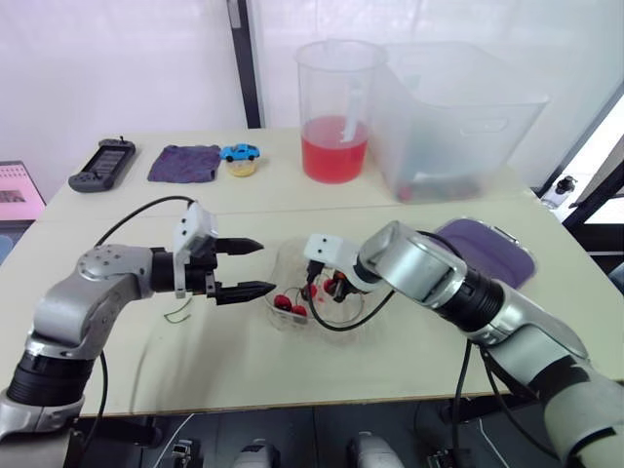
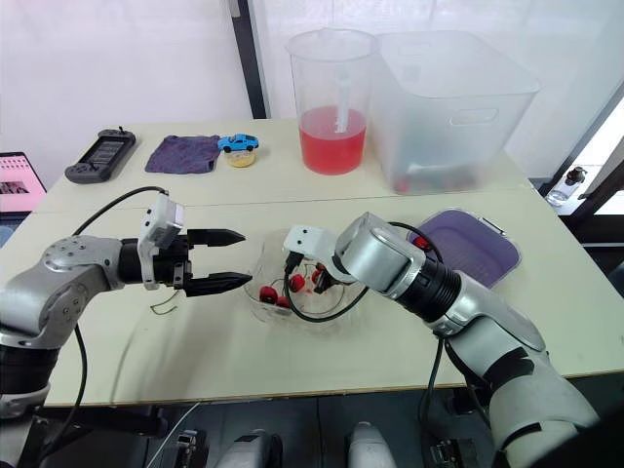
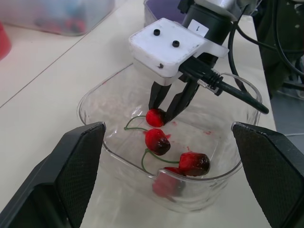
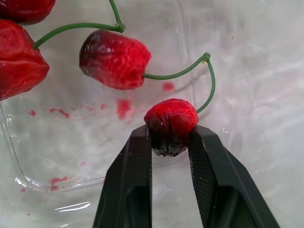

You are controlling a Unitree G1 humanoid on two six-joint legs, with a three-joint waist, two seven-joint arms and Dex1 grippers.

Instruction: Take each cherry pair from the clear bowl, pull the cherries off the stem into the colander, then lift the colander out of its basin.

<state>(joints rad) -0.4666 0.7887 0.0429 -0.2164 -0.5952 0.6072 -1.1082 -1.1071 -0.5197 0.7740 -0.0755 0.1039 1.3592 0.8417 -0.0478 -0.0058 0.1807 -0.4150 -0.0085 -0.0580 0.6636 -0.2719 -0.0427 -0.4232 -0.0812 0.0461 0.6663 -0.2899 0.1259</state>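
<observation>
Right tool (image 4: 170, 140) around cherry (image 4: 171, 118), stem (image 4: 209, 81) outward.

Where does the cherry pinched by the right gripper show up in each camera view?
Left eye view: the cherry sits near the centre, inside the clear bowl.
Right eye view: the cherry sits near the centre, in the same bowl.
Left wrist view: the cherry is at the tip of the right gripper.
Right wrist view: the cherry is between the black fingers.
Shared landmark: the clear bowl.

Ref bowl (image 3: 199, 137): cherries (image 3: 156, 141) in it; jug (image 2: 331, 97) behind; tub (image 2: 453, 97) behind-rt; colander (image 2: 473, 249) rt; cloth (image 2: 183, 153) behind-lt.
</observation>
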